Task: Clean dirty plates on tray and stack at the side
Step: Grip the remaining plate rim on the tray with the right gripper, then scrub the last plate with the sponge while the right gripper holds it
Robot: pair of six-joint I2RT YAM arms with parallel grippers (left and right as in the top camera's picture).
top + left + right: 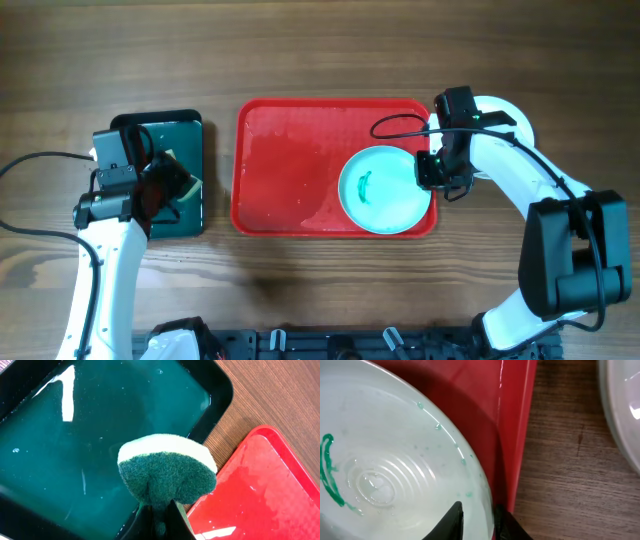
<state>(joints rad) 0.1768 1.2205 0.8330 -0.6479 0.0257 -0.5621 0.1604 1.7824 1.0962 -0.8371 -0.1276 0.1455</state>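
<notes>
Right gripper [477,520] is closing on the smeared pale-blue round plate [395,460], its arm [520,175] half-hiding a white plate [625,400]; left gripper [161,517] is clenching a green sponge [167,475].

— The arms, what colour?
— White links and black joints on both the left arm [103,275] and the right arm [512,168]. The right has a bulky black block near the worktop's right edge.
— Cables?
— A black cable [40,158] on the left, a black loop [395,122] on the right.

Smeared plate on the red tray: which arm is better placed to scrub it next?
Left. The left gripper holds the sponge over the black tray, beside the red tray. The right gripper straddles the plate's rim, carrying nothing to scrub with.
</notes>
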